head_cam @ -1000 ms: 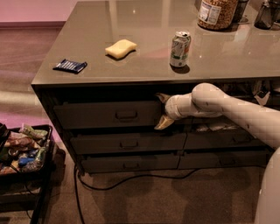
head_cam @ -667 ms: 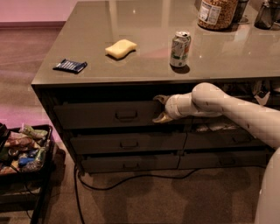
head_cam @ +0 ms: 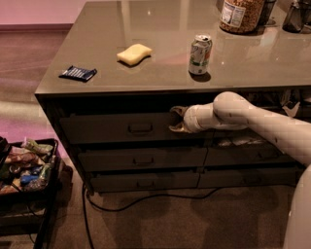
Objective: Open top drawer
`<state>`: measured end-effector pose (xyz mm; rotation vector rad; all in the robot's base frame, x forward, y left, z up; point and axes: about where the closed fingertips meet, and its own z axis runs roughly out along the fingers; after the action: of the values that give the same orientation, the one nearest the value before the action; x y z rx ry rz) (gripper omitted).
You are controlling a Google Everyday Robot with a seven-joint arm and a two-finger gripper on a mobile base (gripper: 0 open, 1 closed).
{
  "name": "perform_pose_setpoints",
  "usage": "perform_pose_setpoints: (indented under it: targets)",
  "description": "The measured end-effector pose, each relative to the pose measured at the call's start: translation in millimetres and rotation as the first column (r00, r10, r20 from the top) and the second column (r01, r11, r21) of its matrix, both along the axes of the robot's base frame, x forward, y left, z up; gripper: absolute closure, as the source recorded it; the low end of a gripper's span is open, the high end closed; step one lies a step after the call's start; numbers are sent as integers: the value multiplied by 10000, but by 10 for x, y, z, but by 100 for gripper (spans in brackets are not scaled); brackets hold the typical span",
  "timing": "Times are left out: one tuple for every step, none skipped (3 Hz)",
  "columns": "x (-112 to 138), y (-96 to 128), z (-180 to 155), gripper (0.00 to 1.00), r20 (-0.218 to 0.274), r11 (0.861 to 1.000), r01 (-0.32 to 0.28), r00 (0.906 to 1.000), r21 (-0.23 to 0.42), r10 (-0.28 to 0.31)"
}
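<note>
The top drawer [head_cam: 107, 129] is the wide dark front just under the counter's edge, with a small loop handle [head_cam: 140, 128] at its centre. My gripper [head_cam: 175, 119] is at the drawer's right end, level with the handle and to its right, not touching the handle. Its two pale fingers [head_cam: 176, 110] point left and have closed on the drawer's top edge. The white arm reaches in from the right and hides the area behind it.
Two lower drawers [head_cam: 143, 159] sit beneath. On the counter lie a yellow sponge [head_cam: 134, 53], a blue packet [head_cam: 77, 73], a soda can [head_cam: 200, 54] and a jar [head_cam: 241, 14]. A cart of snacks [head_cam: 24, 168] stands at the left, and a cable [head_cam: 146, 198] runs on the floor.
The gripper has hardly moved, but its fingers have closed from wide open.
</note>
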<state>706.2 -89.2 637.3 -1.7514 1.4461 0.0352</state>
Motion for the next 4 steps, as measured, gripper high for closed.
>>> perform_pose_setpoints:
  targets:
    - [0,0,0,86,0,10000,0,10000,0,0]
    - [-4,4,20,81,-7,10000,-7,10000,0,7]
    - [-92,15,-7,80,-155,10000,-76,9999,-8,76]
    - [-193,26,12,77,-341,9993,-311,9989,201,318]
